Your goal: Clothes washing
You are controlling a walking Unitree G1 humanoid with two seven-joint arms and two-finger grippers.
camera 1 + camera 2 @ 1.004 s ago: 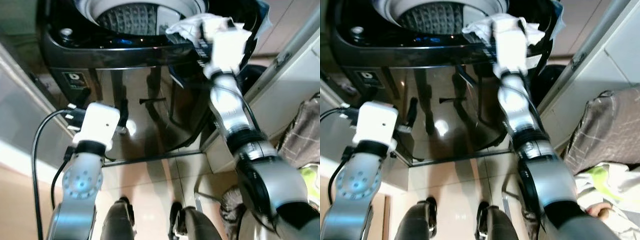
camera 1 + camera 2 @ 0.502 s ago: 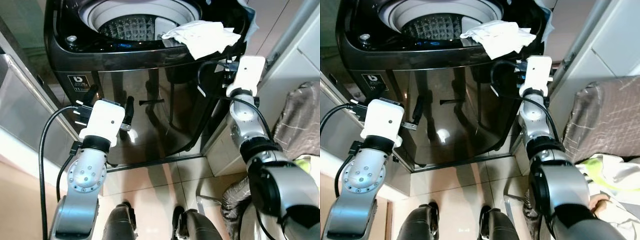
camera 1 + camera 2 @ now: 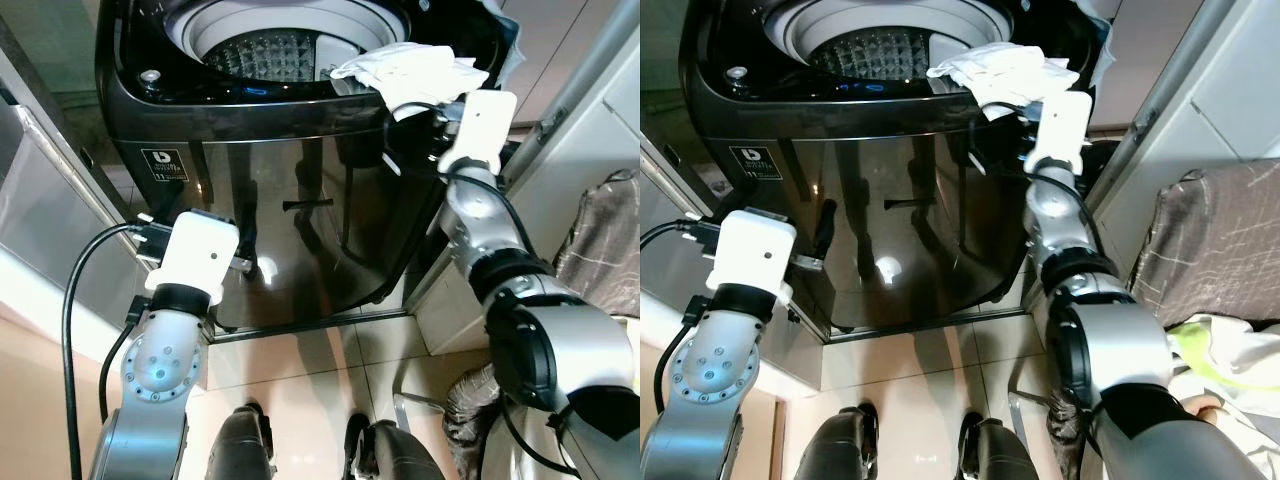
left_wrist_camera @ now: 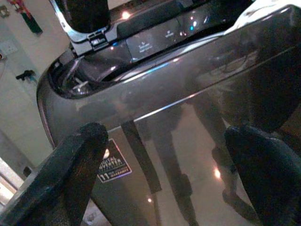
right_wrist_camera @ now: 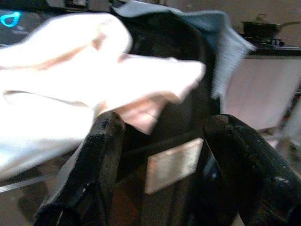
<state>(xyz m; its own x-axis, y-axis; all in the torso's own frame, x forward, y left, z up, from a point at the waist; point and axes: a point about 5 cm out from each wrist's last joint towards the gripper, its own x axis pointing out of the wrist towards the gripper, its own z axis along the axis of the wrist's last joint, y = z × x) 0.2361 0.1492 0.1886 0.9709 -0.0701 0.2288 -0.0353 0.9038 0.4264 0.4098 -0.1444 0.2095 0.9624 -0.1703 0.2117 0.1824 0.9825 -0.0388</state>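
Observation:
A dark top-loading washing machine (image 3: 300, 200) stands before me with its lid up and the drum (image 3: 270, 45) showing. A white cloth (image 3: 405, 68) lies draped over the machine's front right rim. My right gripper (image 5: 164, 122) is raised just below and in front of that white cloth (image 5: 70, 94), open, with nothing between its fingers. My left gripper (image 4: 164, 136) hangs open in front of the machine's glossy front panel (image 4: 188, 122), low on the left side, holding nothing.
A blue-grey garment (image 3: 505, 30) hangs over the machine's back right corner. White panels (image 3: 590, 130) close in on the right, with a grey checked fabric (image 3: 605, 250) and light clothes (image 3: 1230, 350) lower down. A glass-fronted cabinet (image 3: 40, 220) stands left. Tiled floor (image 3: 320, 360) lies below.
My right gripper has moved down from the white cloth on the rim and is now close under it. The left arm has barely moved.

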